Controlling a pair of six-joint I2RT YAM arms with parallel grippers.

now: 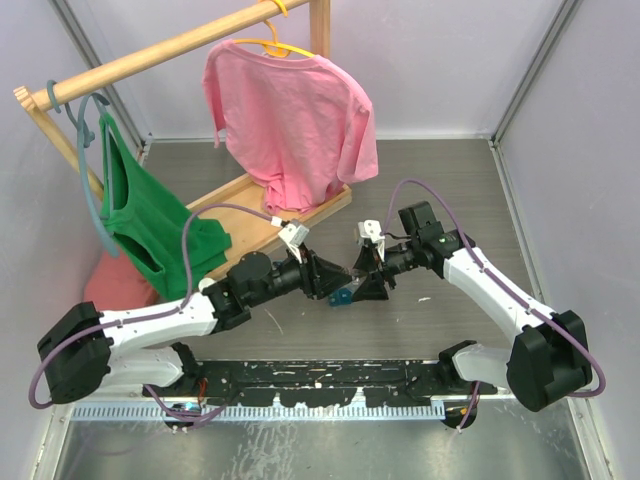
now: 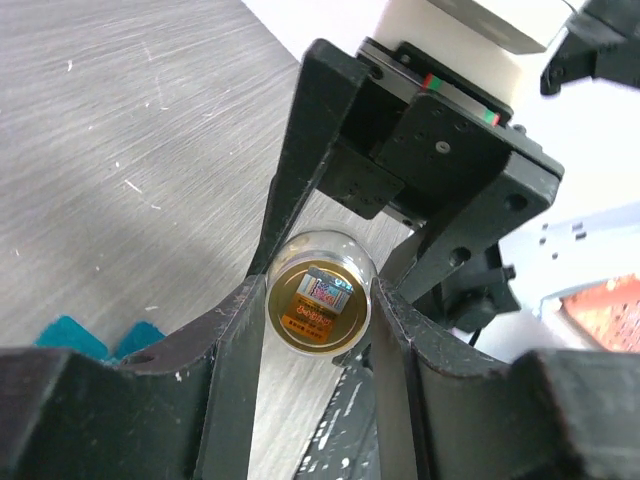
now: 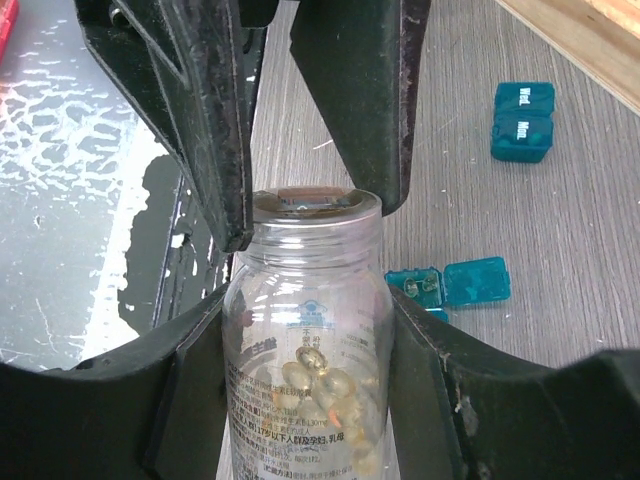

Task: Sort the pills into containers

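My right gripper (image 3: 310,300) is shut on a clear pill bottle (image 3: 305,330) with several yellow capsules (image 3: 325,385) inside. My left gripper (image 2: 318,292) is shut on the bottle's gold cap (image 2: 318,305), which sits at the bottle's mouth (image 3: 315,202). The two grippers meet mid-table, left (image 1: 338,277) and right (image 1: 366,278). An open teal container (image 3: 445,283) lies on the table below the bottle, with capsules in one compartment; it also shows in the top view (image 1: 343,296). A second, closed teal container (image 3: 523,122) lies farther off.
A wooden clothes rack (image 1: 250,205) stands at the back left with a pink shirt (image 1: 295,125) and a green top (image 1: 150,220) on hangers. A red object (image 1: 115,285) lies at the left. A black paint-flecked strip (image 1: 320,385) runs along the near edge.
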